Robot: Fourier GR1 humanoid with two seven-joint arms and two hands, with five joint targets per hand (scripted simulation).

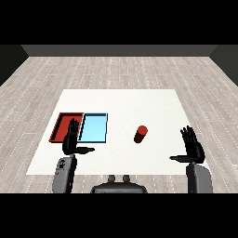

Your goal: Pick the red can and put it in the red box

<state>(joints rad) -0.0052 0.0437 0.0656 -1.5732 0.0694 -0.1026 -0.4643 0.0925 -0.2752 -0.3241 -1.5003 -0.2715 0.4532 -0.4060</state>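
Right hand: raised over the table's right side, fingers straight and spread, thumb out to the side, holding nothing.
Left hand: upright, fingers straight, thumb out, holding nothing.
Red can: stands on the white table, well to the left of the right hand and slightly beyond it, untouched.
Red tray: just behind the left hand, partly hidden by its fingers.
Light blue tray: touching the red tray's side, just right of the left hand.
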